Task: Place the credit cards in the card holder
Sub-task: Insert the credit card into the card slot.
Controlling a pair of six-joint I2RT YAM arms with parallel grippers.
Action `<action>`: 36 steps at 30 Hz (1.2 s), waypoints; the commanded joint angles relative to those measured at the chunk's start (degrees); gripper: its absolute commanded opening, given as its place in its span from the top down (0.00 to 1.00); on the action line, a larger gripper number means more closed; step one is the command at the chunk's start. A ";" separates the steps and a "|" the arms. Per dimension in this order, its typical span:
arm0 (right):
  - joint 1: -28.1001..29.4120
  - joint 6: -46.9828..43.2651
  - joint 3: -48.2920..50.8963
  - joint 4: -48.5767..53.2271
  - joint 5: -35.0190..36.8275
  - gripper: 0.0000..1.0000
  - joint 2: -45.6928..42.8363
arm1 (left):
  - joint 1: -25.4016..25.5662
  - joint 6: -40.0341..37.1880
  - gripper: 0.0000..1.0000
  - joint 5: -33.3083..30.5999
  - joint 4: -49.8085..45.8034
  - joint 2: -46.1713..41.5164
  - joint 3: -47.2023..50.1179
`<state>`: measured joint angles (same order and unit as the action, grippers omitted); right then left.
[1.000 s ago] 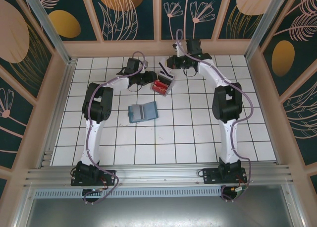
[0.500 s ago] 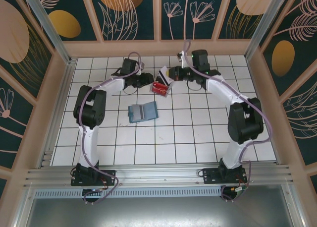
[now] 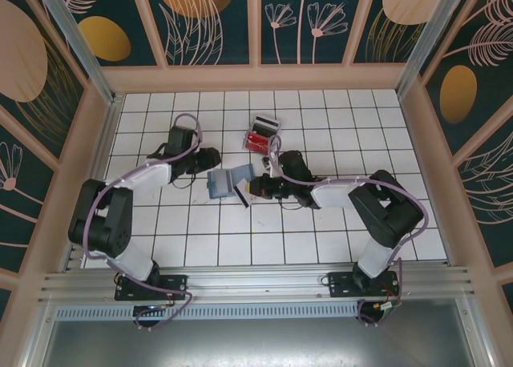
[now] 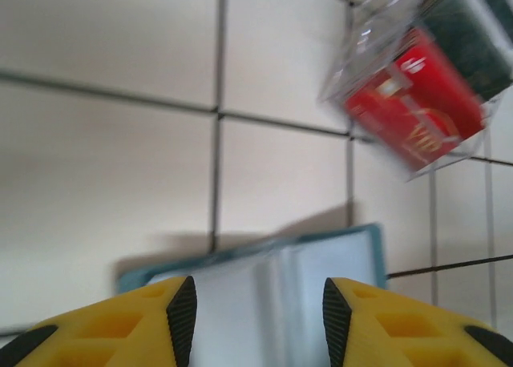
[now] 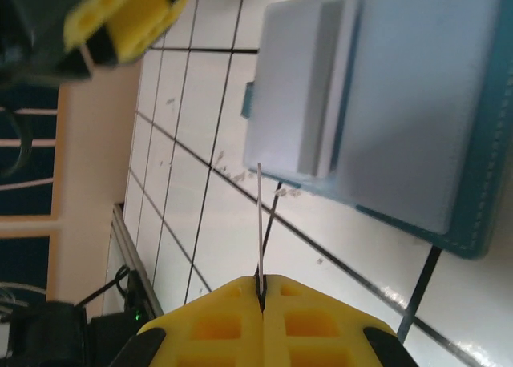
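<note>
The teal-blue card holder (image 3: pixel 228 181) lies open on the white tiles, pale blue inside with slot pockets (image 5: pixel 385 102). My right gripper (image 3: pixel 255 189) is just right of its near right corner, shut on a credit card (image 5: pixel 260 215) that I see edge-on, its tip near the holder's edge. My left gripper (image 3: pixel 207 160) sits at the holder's far left side, open, with the holder's inside (image 4: pixel 272 279) showing between its fingers (image 4: pixel 258 311). More credit cards, red and dark (image 4: pixel 413 102), stand in a clear plastic tray (image 3: pixel 260 135) behind the holder.
The clear tray (image 4: pixel 353 70) stands about one tile beyond the holder. The left gripper's yellow fingers (image 5: pixel 120 14) show beyond the holder in the right wrist view. Wooden walls ring the tiled floor (image 3: pixel 321 239).
Both arms have swung back from the tray at the rear to the card holder. The right gripper came down with a card in it; the left gripper now hovers over the holder.
</note>
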<state>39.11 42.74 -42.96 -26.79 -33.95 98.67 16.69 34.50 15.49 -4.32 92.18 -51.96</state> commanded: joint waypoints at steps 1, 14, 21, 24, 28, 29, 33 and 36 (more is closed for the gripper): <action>0.46 4.82 -0.51 -8.66 4.42 1.00 2.06 | -0.33 -1.25 0.52 -3.23 -1.02 -1.67 4.07; -0.46 6.64 -8.34 -8.35 6.16 1.00 12.67 | -0.57 -1.98 0.58 -6.17 -0.69 4.47 6.97; -1.23 7.07 -9.42 -7.81 5.34 1.00 14.66 | -0.62 -1.59 0.64 -3.27 1.32 7.17 7.51; -1.23 7.29 -9.92 -7.69 5.34 1.00 15.45 | -0.59 -1.53 0.66 -2.69 1.55 7.50 7.58; -1.10 7.33 -11.53 -7.99 4.37 1.00 16.98 | -0.57 -1.06 0.66 -1.30 2.68 7.78 7.88; -1.06 7.32 -11.88 -7.82 4.34 1.00 17.27 | -0.61 -1.00 0.66 -1.17 2.84 7.90 8.00; -0.64 7.25 -13.01 -7.67 3.99 1.00 18.47 | -0.56 -0.41 0.68 0.30 4.28 8.44 8.62; -0.53 7.33 -13.63 -7.89 3.96 1.00 19.29 | -0.56 -0.14 0.70 0.51 4.63 8.53 9.05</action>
<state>38.15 49.91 -55.24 -33.71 -29.02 116.25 15.09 33.65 11.68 -3.18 96.40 -45.06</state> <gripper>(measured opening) 0.063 0.304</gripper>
